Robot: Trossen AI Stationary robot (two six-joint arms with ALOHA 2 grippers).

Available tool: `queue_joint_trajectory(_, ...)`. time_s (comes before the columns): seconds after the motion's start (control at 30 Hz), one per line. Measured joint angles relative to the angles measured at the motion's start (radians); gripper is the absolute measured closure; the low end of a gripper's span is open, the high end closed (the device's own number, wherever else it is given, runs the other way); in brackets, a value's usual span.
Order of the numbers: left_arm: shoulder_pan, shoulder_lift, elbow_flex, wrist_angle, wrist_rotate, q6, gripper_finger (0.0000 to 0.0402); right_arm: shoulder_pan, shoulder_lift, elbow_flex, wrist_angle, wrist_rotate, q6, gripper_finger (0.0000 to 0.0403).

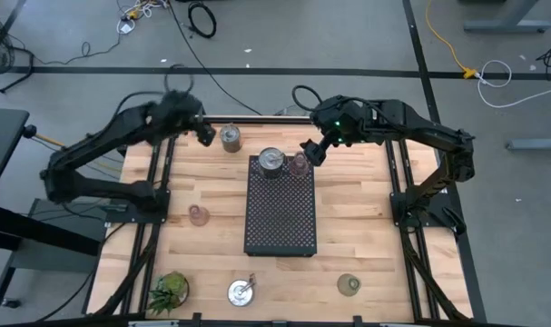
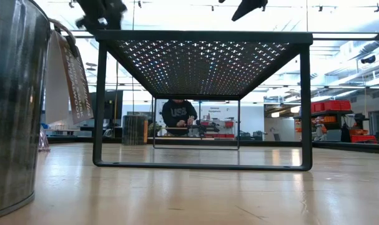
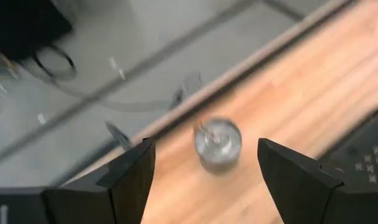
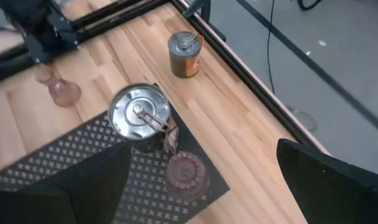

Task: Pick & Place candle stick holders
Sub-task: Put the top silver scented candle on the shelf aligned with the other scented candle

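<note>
**Two Holders on the Tray, Left Arm Lining Up on the Next**

High view: the black perforated tray [image 1: 280,208] carries a silvery holder [image 1: 271,160] and a pink glass holder [image 1: 299,163] at its far end. The right gripper [image 1: 311,151] hovers beside that pink holder; the left gripper [image 1: 203,133] sits just beside a second silvery holder [image 1: 230,138] at the far table edge. Another pink holder [image 1: 198,215], a third silvery one [image 1: 241,292] and the olive-green holder [image 1: 349,284] stand on the table, off the tray.

Low view: the tray's underside and legs show.

Left wrist view: the fingers [image 3: 131,174] stand partly open and empty, the silvery holder centred beyond them, untouched.

Right wrist view: the fingers [image 4: 326,180] are spread wide, empty, above the tray's two holders.

Judgement: the step in hand is the left approach; the next move calls for descending around the holder, then closing.
</note>
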Motion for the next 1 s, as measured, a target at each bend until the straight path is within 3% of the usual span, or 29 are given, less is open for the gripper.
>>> queue_joint_trajectory(0.23, 0.176, 0.191, 0.032, 0.025, 0.252, -0.004, 0.0115, 0.0, -0.043, 0.0, -0.125, 0.0, -0.153, 0.0003)
queue_joint_trajectory(0.57, 0.25, 0.376, 0.034, 0.074, 0.328, -0.165, 0.0115, 0.0, -0.159, 0.0, -0.146, 0.053, -0.293, 0.0003)
queue_joint_trajectory(1.0, 0.229, 0.388, 0.033, 0.231, 0.465, -0.087, 0.0115, 0.0, -0.21, 0.0, -0.045, 0.052, -0.273, 0.0003)
